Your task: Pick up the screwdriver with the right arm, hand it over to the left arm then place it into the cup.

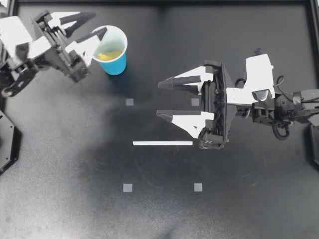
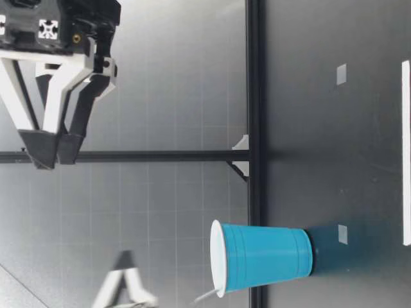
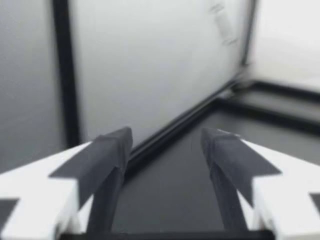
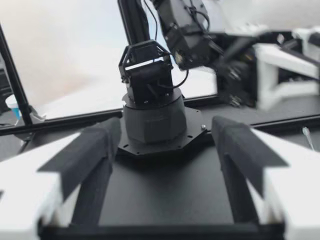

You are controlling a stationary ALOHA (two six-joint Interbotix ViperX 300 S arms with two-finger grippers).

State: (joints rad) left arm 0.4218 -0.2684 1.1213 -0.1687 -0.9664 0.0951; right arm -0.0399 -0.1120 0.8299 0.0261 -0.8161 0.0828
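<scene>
Two grippers stand with their fingers spread and nothing between them. Our left gripper (image 1: pixel 98 24) is wide open. Seen from above, one of its fingertips overlaps the rim of the blue cup (image 1: pixel 115 63), which stands upright on the table (image 1: pixel 60 164) just beside it. Inside the cup, just ahead of that gripper's fingers, lies a yellow shape that we take for the screwdriver (image 1: pixel 108 54). The left wrist view shows only dark table and frame between that gripper's pads (image 3: pixel 107 155).

Our right gripper (image 1: pixel 159 99) is also wide open and empty. It is well apart from the cup, with its fingers pointing toward our left side. A white strip (image 1: pixel 162 143) lies flat on the table just beside one of its fingers, and small grey squares (image 1: pixel 129 102) mark the table around it. From table height, our right gripper hangs well above the surface, higher than the cup's rim.
</scene>
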